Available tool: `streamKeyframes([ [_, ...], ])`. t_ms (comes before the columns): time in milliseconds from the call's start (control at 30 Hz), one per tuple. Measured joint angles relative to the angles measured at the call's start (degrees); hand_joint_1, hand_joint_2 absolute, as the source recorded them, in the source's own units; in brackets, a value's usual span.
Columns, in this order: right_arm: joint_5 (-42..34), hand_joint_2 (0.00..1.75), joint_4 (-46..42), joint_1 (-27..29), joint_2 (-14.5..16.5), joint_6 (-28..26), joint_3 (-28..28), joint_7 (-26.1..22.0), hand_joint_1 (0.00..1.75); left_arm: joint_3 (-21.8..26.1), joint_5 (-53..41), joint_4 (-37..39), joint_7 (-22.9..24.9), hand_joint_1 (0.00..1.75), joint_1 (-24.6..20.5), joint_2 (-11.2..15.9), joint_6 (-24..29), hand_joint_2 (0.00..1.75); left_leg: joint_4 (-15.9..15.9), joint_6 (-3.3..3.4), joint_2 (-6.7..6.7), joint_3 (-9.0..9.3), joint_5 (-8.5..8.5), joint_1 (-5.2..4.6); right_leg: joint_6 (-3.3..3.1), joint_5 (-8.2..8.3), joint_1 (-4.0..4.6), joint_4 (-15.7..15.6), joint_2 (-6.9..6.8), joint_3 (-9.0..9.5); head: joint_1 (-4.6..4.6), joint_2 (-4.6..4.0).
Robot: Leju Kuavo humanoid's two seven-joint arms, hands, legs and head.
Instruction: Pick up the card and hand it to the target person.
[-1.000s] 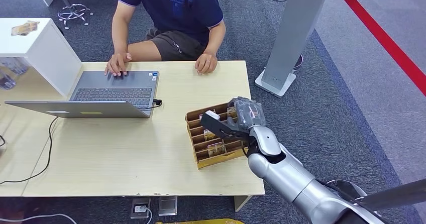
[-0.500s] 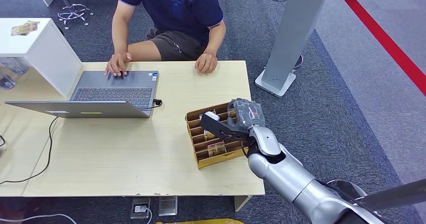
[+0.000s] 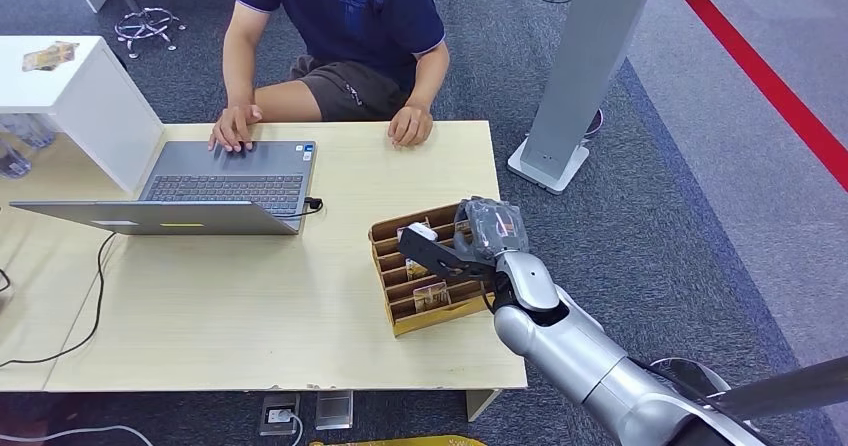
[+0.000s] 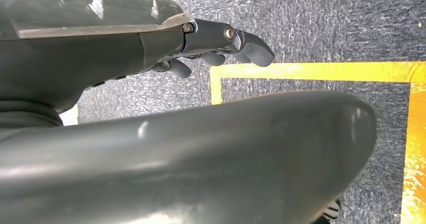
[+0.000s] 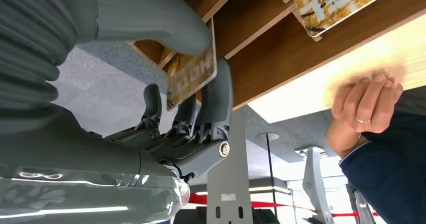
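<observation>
The pale wooden worktop [image 3: 250, 306] spreads out below me, and a person in a dark blue shirt [image 3: 340, 26] sits at its far side, one hand on the open grey laptop [image 3: 225, 181] and the other hand [image 3: 410, 126] resting on the far edge of the worktop. A white box-shaped shelf [image 3: 75, 96] stands on the worktop to the left of the laptop. Off the right end of the worktop, a tall grey stand [image 3: 580, 76] rises from the grey carpet, and a red barrier belt stretches from it above the floor.

Near the right front part of the worktop sits the brown wooden card rack with slotted compartments [image 3: 400, 291]. My right robot hand [image 3: 470, 241] reaches into it from the right. In the right wrist view, that robot hand grasps a small yellow-brown patterned card [image 5: 193, 76], pinched between the thick grey thumb [image 5: 155, 18] and the darker fingers [image 5: 218, 98], at the edge of the rack. Another patterned card [image 5: 336, 3] lies in a neighbouring compartment.

My left robot hand [image 4: 221, 45] hangs above grey carpet marked with yellow tape [image 4: 311, 72], its fingers loosely curled and holding nothing.
</observation>
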Motion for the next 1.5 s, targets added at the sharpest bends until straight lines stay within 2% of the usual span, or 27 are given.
streamKeyframes([
  [367,0.49,1.75,-0.04,0.21,-0.04,-0.80,-0.20,-0.48,1.66,-0.01,-0.08,0.00,0.06,0.00,0.01,0.00,0.28,0.00,0.00,0.00,0.00,0.03,0.00,0.00,0.00,0.00,0.00,0.00,0.00,0.01,-0.01,0.00],
  [767,1.05,1.75,-1.65,1.23,-0.61,-0.78,-1.02,0.19,1.66,-0.04,-1.44,0.00,-0.12,0.00,0.02,0.07,0.44,0.00,0.00,0.00,0.00,0.03,0.00,0.00,0.00,0.00,0.00,-0.01,0.00,0.02,0.00,0.00],
  [1067,1.77,1.75,-7.28,1.82,-1.28,-1.69,-1.12,-2.75,1.66,-0.04,-0.92,0.00,-0.83,0.00,0.07,0.09,0.40,0.00,0.00,0.00,0.01,-0.01,0.00,0.00,0.00,0.00,0.00,0.00,0.01,0.00,0.00,-0.01],
  [1267,2.37,1.75,-11.38,-1.58,-1.14,0.27,-0.39,-6.58,1.66,-0.04,-1.07,0.00,-0.90,0.00,0.06,0.09,0.14,0.00,0.00,0.00,0.01,-0.01,0.00,0.00,0.00,0.00,0.00,0.00,0.00,0.01,-0.02,0.00],
  [1500,0.68,1.75,-10.95,-7.72,0.80,2.16,1.75,-10.51,1.66,-0.09,-1.35,0.00,-1.21,0.00,-0.04,0.09,-0.20,0.00,0.00,0.00,-0.01,-0.04,0.01,0.00,0.00,0.01,0.00,0.02,-0.01,0.01,0.01,-0.01],
])
